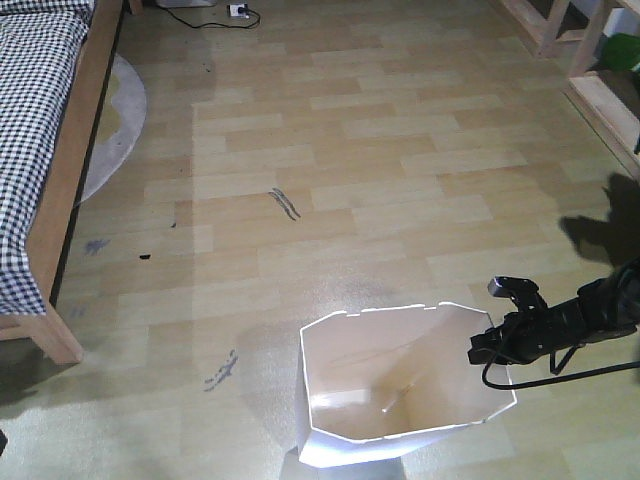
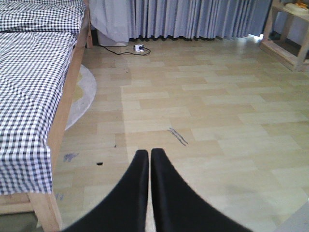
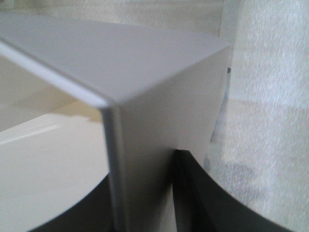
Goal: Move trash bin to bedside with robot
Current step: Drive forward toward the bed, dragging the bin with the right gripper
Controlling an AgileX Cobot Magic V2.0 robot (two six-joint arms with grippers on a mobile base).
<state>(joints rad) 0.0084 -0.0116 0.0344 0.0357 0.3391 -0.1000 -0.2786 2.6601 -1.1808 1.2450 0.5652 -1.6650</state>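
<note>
1. Along the left edge of the front view stands the bed (image 1: 40,120), with black-and-white checked bedding hanging over a light wooden frame (image 1: 80,170).
2. Just beside that frame lies a pale round rug (image 1: 118,120), its near side hidden by the wood.
3. Further right, the wood-patterned floor (image 1: 400,150) carries dark scuff marks (image 1: 285,203). A white power strip (image 1: 238,11) with a black cord lies at the far edge.
4. Seen from the left wrist, the left gripper (image 2: 149,162) points across the floor towards grey curtains (image 2: 193,19), with the bed on its left. Its two black fingers are pressed together with nothing between them.
5. Right of centre and low in the front view, the trash bin (image 1: 400,390) is held up off the floor. It is white with a notched angular rim and cream inside, and it is well apart from the bed with open floor between them.
6. At the bin's right rim is the right gripper (image 1: 487,350), on a thin black arm (image 1: 590,310) trailing a black cable (image 1: 560,370). The right wrist view shows the bin's wall running between the dark fingers (image 3: 207,198), one on each side, so this pincer is clamped on the wall.
7. Wooden shelving (image 1: 600,70) fills the far right corner.
</note>
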